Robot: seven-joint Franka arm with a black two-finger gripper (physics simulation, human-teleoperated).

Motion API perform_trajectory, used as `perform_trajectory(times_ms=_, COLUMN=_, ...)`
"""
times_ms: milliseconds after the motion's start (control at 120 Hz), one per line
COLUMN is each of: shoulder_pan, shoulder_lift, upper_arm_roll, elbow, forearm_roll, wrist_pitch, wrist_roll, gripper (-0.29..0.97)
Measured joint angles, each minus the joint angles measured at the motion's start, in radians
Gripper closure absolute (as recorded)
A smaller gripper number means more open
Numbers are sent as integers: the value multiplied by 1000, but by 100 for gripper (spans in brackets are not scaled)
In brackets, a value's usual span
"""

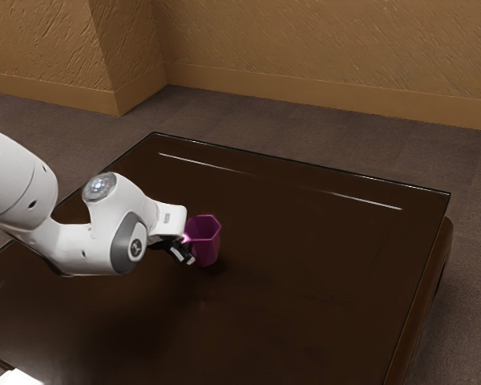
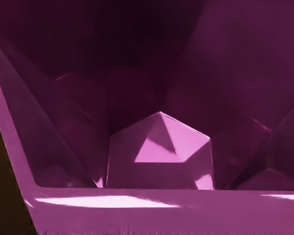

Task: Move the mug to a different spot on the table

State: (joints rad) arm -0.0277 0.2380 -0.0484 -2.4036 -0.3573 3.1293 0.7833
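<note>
Mug [image 1: 204, 241] is standing near the middle of the table [image 1: 329, 265], hand [image 1: 183, 250] pressing against its arm-facing wall, likely seeking a carrying grip; whether it's gripping, cannot tell.

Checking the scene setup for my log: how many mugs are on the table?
1. The purple mug is on the dark table, left of its centre in the exterior view, right at the gripper. The arm hides some tabletop.
</note>
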Motion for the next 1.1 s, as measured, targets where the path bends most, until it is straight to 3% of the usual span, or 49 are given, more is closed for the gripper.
perform_trajectory(times_ms=250, shoulder_pan=1, shoulder_lift=-19, upper_arm_roll=-12, elbow=-66, forearm_roll=-34, wrist_pitch=49, wrist_roll=31, gripper=76)
perform_trajectory(times_ms=433, shoulder_pan=3, shoulder_lift=-14, upper_arm_roll=-13, elbow=-66, forearm_roll=-36, wrist_pitch=49, wrist_roll=38, gripper=35)
perform_trajectory(times_ms=633, shoulder_pan=1, shoulder_lift=-33, upper_arm_roll=-9, elbow=-68, forearm_roll=-45, wrist_pitch=10, wrist_roll=42, gripper=14)
perform_trajectory(times_ms=800, shoulder_pan=0, shoulder_lift=-140, upper_arm_roll=16, elbow=-68, forearm_roll=-72, wrist_pitch=-138, wrist_roll=42, gripper=6)
perform_trajectory(times_ms=933, shoulder_pan=7, shoulder_lift=-258, upper_arm_roll=49, elbow=-71, forearm_roll=-74, wrist_pitch=-349, wrist_roll=33, gripper=3)
perform_trajectory(times_ms=1100, shoulder_pan=5, shoulder_lift=-380, upper_arm_roll=82, elbow=32, forearm_roll=117, wrist_pitch=-689, wrist_roll=-56, gripper=1)
